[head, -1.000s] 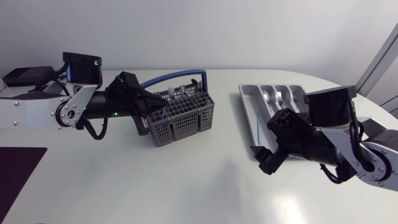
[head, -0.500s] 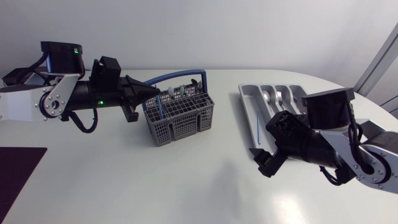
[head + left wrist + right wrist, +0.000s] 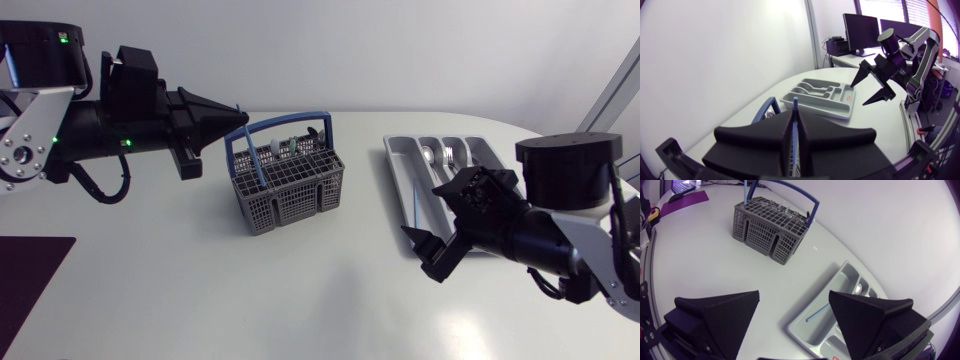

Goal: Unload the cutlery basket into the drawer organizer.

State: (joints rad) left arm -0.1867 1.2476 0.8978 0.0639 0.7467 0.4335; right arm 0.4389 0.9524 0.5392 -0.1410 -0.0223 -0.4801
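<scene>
The grey cutlery basket point(image 3: 290, 190) point(image 3: 770, 230) with a blue carrying handle point(image 3: 290, 121) point(image 3: 762, 107) stands mid-table with some cutlery inside. My left gripper point(image 3: 238, 108) hangs above the basket's left end, shut on a thin blue-handled utensil point(image 3: 254, 158) point(image 3: 795, 107) whose lower end reaches down into the basket. The grey drawer organizer point(image 3: 400, 165) point(image 3: 812, 327) point(image 3: 820, 95) lies to the right, holding spoons, forks point(image 3: 445, 155) and a blue-handled piece point(image 3: 412, 205) point(image 3: 817, 314). My right gripper point(image 3: 420, 210) point(image 3: 794, 294) point(image 3: 858, 95) hovers open over the organizer's near end, empty.
A dark purple mat point(image 3: 30, 275) lies at the table's front left corner. Bare white tabletop point(image 3: 350, 270) separates the basket from the organizer and runs along the front edge.
My left arm has risen, pulling the blue-handled utensil partway up out of the basket. My right gripper has lifted slightly and stayed open.
</scene>
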